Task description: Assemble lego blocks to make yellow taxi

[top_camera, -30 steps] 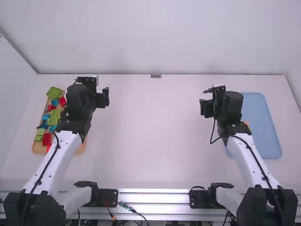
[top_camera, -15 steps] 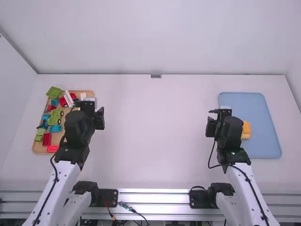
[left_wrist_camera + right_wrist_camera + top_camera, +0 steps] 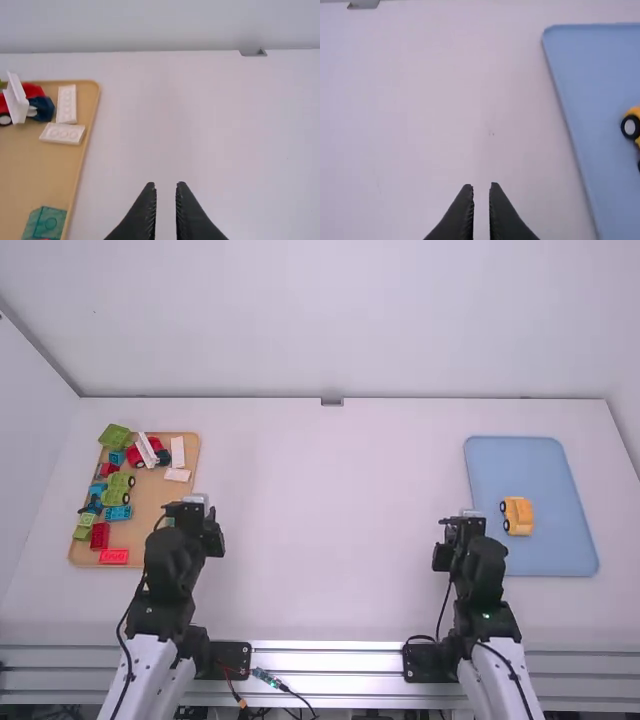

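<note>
As we go across, other blocks (image 3: pixel 118 512) sit on the wooden tray (image 3: pixel 145 540); left claw (image 3: pixel 166 185) empty, fingers nearly shut; right claw (image 3: pixel 481 185) likewise; yellow taxi (image 3: pixel 518 516) on blue tray (image 3: pixel 555 468), looks built, probably nothing left for us.

Bright, even light glares off the rail (image 3: pixel 325 661)

Yellow car (image 3: pixel 520 512) right of the right gripper (image 3: pixel 442 557), cut off in its wrist view; tray (image 3: pixel 148 495) left of the left gripper (image 3: pixel 216 541), partly hidden
</note>
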### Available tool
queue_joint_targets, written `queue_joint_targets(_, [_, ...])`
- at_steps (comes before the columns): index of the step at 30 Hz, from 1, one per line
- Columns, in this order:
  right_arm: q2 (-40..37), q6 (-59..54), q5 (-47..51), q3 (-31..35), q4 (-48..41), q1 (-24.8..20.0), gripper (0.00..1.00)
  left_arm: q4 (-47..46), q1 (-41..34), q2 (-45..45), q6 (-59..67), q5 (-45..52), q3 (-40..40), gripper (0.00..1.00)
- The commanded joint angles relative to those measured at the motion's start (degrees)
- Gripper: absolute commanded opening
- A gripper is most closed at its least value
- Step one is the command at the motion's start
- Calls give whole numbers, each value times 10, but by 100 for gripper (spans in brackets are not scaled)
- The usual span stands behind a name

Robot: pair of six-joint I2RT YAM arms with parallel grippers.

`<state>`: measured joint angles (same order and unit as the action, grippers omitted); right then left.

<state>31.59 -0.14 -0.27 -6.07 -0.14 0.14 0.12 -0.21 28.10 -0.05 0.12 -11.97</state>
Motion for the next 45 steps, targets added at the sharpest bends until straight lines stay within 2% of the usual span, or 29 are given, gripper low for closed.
queue_joint_targets(1, [-32, 1, 3, 33, 1, -1, 4, -1, 2, -33, 1, -1, 31, 5])
queue_joint_targets(4, [-63, 1, 3, 61, 1, -1, 0, -1, 2, -64, 1, -1, 62, 0])
queue_joint_targets(10, [-125, 1, 3, 61, 1, -1, 0, -1, 2, -122, 1, -1, 120, 0])
queue_joint_targets(33, [-296, 1, 3, 61, 1, -1, 0, -1, 2, -281, 1, -1, 120, 0])
queue_joint_targets(45, [-316, 1, 3, 61, 1, -1, 0, -1, 2, -281, 1, -1, 120, 0])
